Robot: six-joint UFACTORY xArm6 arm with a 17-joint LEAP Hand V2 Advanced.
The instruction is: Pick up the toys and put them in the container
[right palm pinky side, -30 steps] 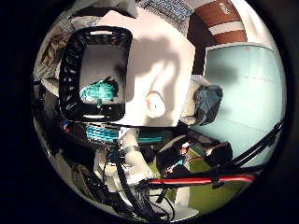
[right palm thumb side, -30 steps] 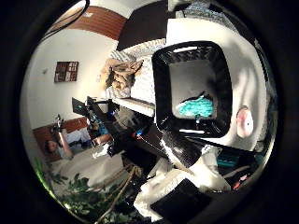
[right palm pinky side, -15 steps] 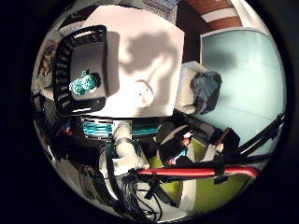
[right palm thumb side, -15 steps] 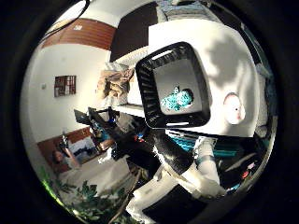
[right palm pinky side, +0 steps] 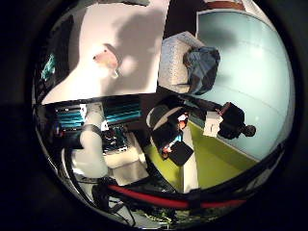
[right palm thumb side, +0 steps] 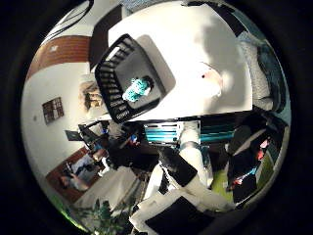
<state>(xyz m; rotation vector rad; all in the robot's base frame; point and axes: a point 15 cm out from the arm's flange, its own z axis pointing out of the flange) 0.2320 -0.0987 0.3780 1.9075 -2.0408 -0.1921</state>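
A black basket (right palm thumb side: 125,70) stands on the white table (right palm thumb side: 186,39) near one end. A teal toy (right palm thumb side: 138,88) lies inside it. A small pink and white toy (right palm thumb side: 210,76) lies on the bare table top, away from the basket; it also shows in the little finger side view (right palm pinky side: 106,60). My hand (right palm thumb side: 186,166) is high above the table's edge, well away from both toys.
A white crate with a dark cloth (right palm pinky side: 197,65) in it stands beside the table. Teal bins (right palm pinky side: 96,114) sit under the table's edge. A green floor patch (right palm pinky side: 207,159) lies beyond.
The camera has swung away from the basket, so the basket has all but left the little finger side view. The teal toy stays in the basket, the pink and white toy on the table.
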